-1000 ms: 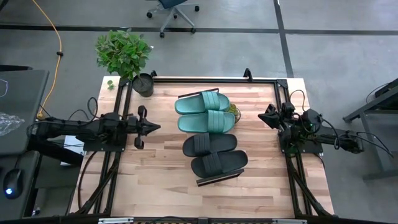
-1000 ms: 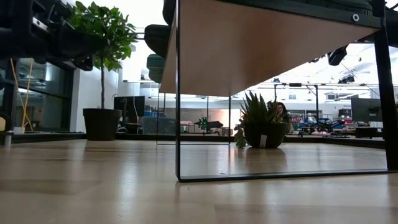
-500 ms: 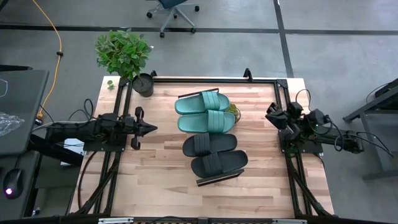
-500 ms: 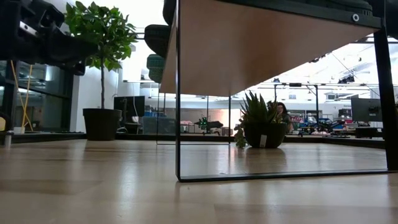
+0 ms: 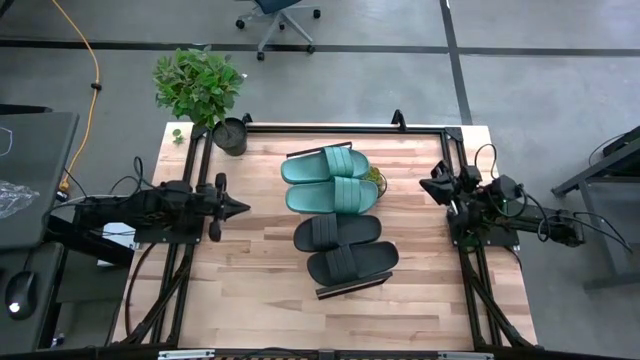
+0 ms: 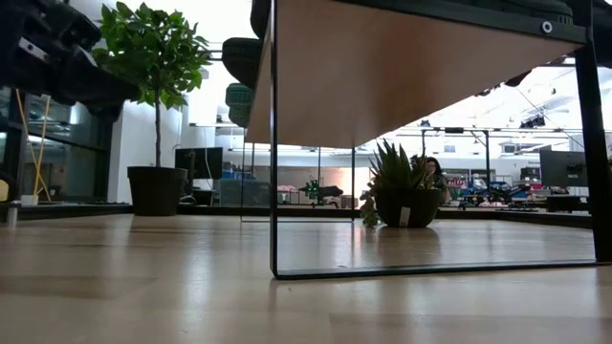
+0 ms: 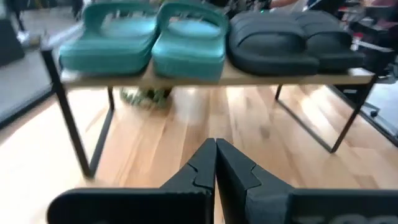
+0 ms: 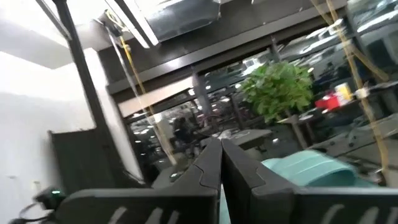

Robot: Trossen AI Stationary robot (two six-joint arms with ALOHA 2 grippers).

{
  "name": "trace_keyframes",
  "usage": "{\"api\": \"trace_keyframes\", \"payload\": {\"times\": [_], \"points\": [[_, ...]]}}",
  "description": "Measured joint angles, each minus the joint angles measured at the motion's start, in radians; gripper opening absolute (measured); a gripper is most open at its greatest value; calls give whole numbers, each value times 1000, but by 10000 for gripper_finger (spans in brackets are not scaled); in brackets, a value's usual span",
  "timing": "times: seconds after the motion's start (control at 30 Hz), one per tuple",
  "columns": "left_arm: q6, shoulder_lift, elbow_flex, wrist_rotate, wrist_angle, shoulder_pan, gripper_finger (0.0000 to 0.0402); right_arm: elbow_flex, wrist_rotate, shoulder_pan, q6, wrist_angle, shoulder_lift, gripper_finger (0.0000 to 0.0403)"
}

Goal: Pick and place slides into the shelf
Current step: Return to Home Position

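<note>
Two teal slides [image 5: 328,180] and two black slides [image 5: 342,248] stand on their soles in a row on the shelf [image 7: 211,74], a light-wood plank on thin dark legs [image 6: 273,143] at mid-table. My left gripper [image 5: 244,207] is shut and empty, level, left of the shelf and pointing at it. In its wrist view the shut tips [image 7: 216,143] face the teal slides [image 7: 149,37] and the black slides [image 7: 292,37]. My right gripper [image 5: 422,186] is shut and empty, right of the shelf and tipped upward [image 8: 220,143].
A potted plant [image 5: 203,92] stands at the table's far left corner. A small green plant [image 6: 402,191] sits under the shelf's far end. Dark frame rails [image 5: 330,128] run along the table's edges. Bare wood [image 5: 290,320] lies toward the near edge.
My left gripper has drawn back a little toward the table's left edge, staying shut. My right gripper has rolled about its own line while keeping its place. The slides and the shelf have not moved.
</note>
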Motion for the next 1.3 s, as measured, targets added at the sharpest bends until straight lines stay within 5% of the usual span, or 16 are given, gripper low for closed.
{"api": "trace_keyframes", "payload": {"times": [0.27,0.53,0.7,1.03,1.3], "points": [[-115,0,0,-28,-29,0,0,-69,21,0,-10,62,-1,0],[-63,0,0,-29,-49,0,1,-69,-25,0,-48,113,-1,0],[-9,0,0,-29,-49,0,1,-70,-24,0,-73,10,0,0],[-6,0,0,-32,-48,0,1,-70,185,0,-230,-91,0,0],[-6,0,0,-32,-47,0,1,-70,107,0,-261,-203,0,0]]}}
